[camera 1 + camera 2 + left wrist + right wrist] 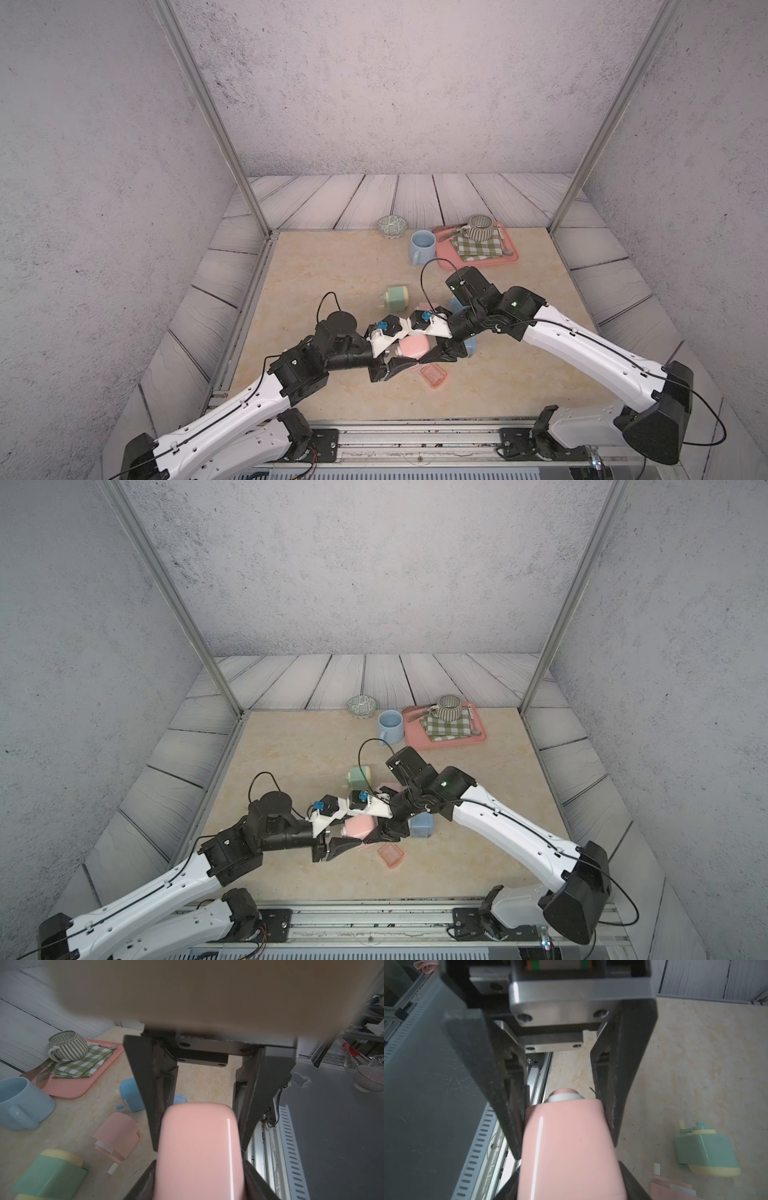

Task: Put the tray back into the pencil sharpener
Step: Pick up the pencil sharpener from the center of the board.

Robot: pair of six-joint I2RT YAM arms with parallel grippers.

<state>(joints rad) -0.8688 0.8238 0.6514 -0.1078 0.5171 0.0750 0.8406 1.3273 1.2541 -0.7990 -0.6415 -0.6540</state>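
Left wrist view: sharpener [197,1147] is clamped by left fingers [153,1088].
Right fingers [502,1088]: closed on it too, probably for steadying.
Tray [433,375]: lies on counter [332,270], not yet inserted.

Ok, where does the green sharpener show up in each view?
In a top view: green sharpener mid-table, behind the clamped pink sharpener.
In a top view: same place.
Left wrist: lying close to the camera.
Right wrist: lying on the table, farther off.
Shared landmark: that pink sharpener, large in both wrist views.
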